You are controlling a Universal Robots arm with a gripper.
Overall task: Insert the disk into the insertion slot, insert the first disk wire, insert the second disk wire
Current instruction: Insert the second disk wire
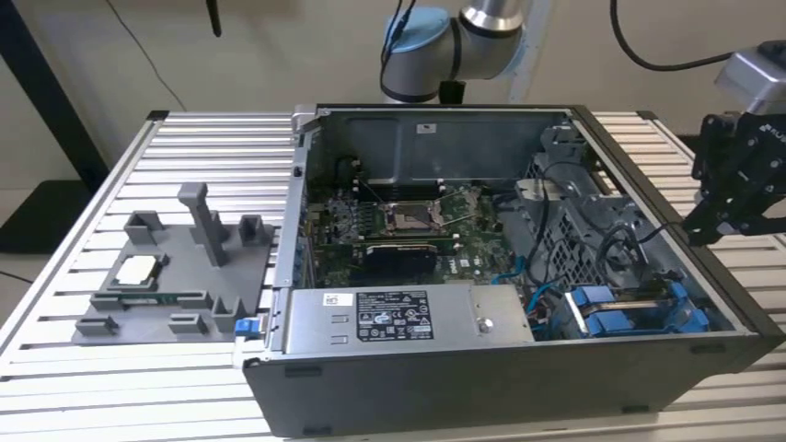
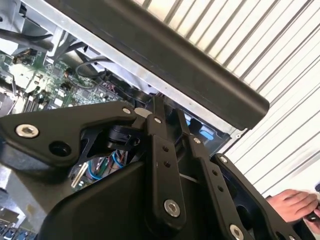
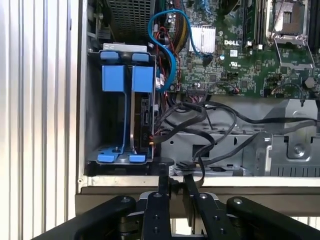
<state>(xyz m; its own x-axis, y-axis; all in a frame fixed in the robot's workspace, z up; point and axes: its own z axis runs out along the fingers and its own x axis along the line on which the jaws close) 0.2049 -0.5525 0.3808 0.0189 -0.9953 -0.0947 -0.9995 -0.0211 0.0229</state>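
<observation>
Exterior view has the gripper (image 1: 706, 230) hanging over the case (image 1: 491, 405) edge on the exterior view's right, jaws nearly pinched together, gripping a black wire. First wrist view looks into the slot (image 3: 93, 110), and the disk (image 3: 142, 82) sits in there, at the near corner. Second wrist view catches a hand (image 2: 292, 205) over the surface (image 2: 280, 110).

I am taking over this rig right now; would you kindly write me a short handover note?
The claw hangs above the case wall on the exterior view's right, by the drive corner, clear of the disk.
The disk stands in its blue carrier in the insertion slot.
Done: disk insertion, by the look of it.
Left: probably both disk wires. The claw holds one black wire, the others lie loose beside the slot, and I cannot tell whether any is plugged in.
Note: a person's hand is outside the case, near the claw.
</observation>
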